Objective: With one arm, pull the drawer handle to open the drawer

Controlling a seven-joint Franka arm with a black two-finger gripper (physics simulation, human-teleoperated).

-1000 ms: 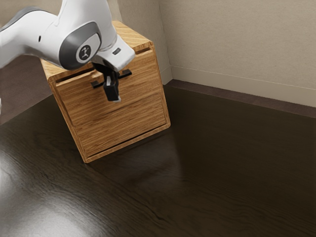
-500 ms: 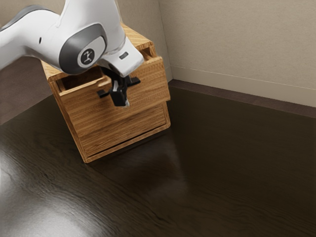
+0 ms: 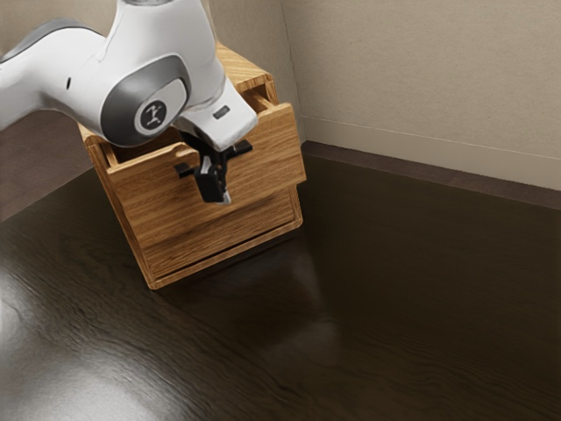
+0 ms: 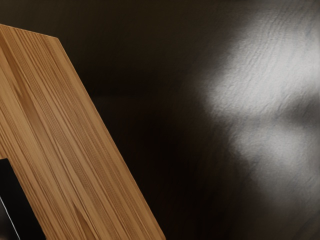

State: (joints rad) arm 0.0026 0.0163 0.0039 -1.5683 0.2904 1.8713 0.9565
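A dark glossy surface [image 3: 394,333] meets a beige wall [image 3: 421,70].

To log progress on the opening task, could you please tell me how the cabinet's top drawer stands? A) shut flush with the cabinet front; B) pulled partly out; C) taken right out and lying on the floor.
B: the top drawer juts forward of the wooden cabinet, a gap showing behind its front panel, with the gripper shut on the black handle.
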